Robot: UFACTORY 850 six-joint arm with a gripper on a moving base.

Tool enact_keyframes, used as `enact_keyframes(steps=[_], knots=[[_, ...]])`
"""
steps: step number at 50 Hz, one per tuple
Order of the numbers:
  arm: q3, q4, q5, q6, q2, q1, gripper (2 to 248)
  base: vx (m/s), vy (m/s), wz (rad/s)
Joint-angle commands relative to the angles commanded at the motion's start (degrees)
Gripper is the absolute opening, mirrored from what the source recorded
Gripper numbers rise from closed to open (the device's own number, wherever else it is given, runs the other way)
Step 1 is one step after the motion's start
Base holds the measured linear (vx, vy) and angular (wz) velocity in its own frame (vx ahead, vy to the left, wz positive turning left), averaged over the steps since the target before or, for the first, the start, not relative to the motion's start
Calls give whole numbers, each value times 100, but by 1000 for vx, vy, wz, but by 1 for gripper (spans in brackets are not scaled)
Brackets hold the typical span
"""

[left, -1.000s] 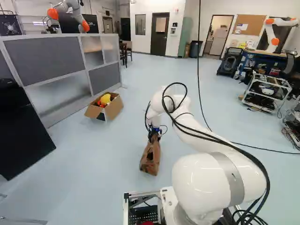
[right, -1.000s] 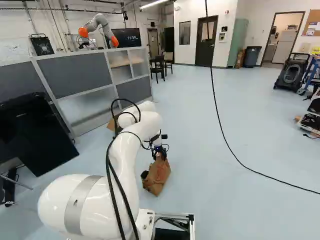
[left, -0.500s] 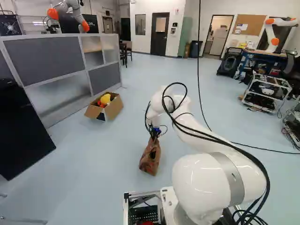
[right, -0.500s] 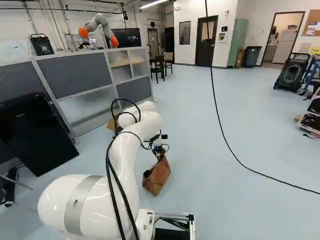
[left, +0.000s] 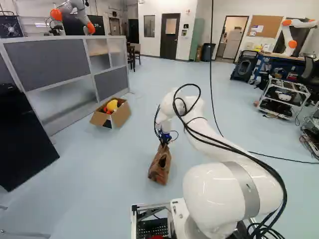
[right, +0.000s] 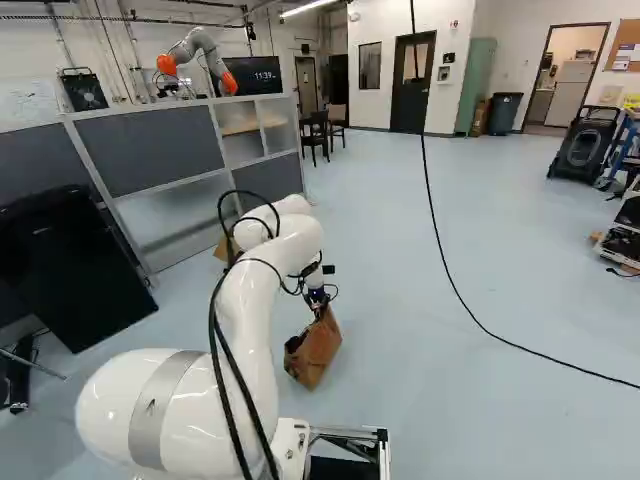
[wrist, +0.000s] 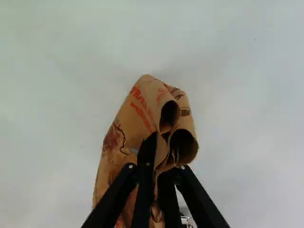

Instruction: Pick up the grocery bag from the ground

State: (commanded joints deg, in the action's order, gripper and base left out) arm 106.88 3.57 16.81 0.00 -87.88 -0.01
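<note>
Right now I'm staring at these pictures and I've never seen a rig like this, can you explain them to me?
The white machine is a robot arm on a moving base. Two cameras on that base, one left and one right, look ahead past the arm at one scene. The close-up comes from its far end: the black pincer is shut on the top of a brown paper grocery bag. I can't tell whether the bag's bottom touches the floor. Ahead to the left, an open cardboard box with yellow and red things inside stands on the floor.
</note>
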Motion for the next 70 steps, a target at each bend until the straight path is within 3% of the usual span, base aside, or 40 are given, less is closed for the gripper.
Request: enact_keyframes(steps=[70], knots=[[-3208,0,-122,0,3154,0,22,0,0,0]])
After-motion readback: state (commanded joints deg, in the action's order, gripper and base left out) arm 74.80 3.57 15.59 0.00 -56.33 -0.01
